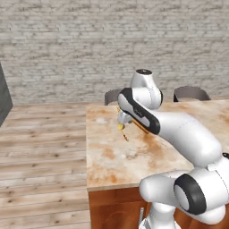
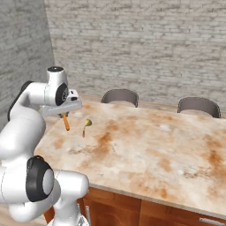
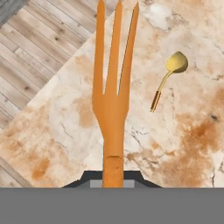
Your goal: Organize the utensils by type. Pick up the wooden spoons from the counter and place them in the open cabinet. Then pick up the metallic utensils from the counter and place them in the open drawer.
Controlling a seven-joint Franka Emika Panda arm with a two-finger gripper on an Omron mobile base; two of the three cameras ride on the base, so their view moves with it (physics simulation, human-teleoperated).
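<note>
Gripping an orange fork (image 3: 113,87), fingers (image 3: 113,180) closed, arm raised over the counter (image 2: 145,150).

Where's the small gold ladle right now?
The small gold ladle lies flat on the marble counter near its left end in the right base view, just right of the held orange fork.

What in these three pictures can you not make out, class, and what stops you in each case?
- Fingers: in the hand view, the grey gripper body covers where they clamp the fork handle.
- Fork: in the left base view, the arm hides most of it.
- Spoon: too small in the right base view to tell its material.
- Cabinet and drawer: none of the views takes in an open one.
- Chairs: the counter hides their seats.
</note>
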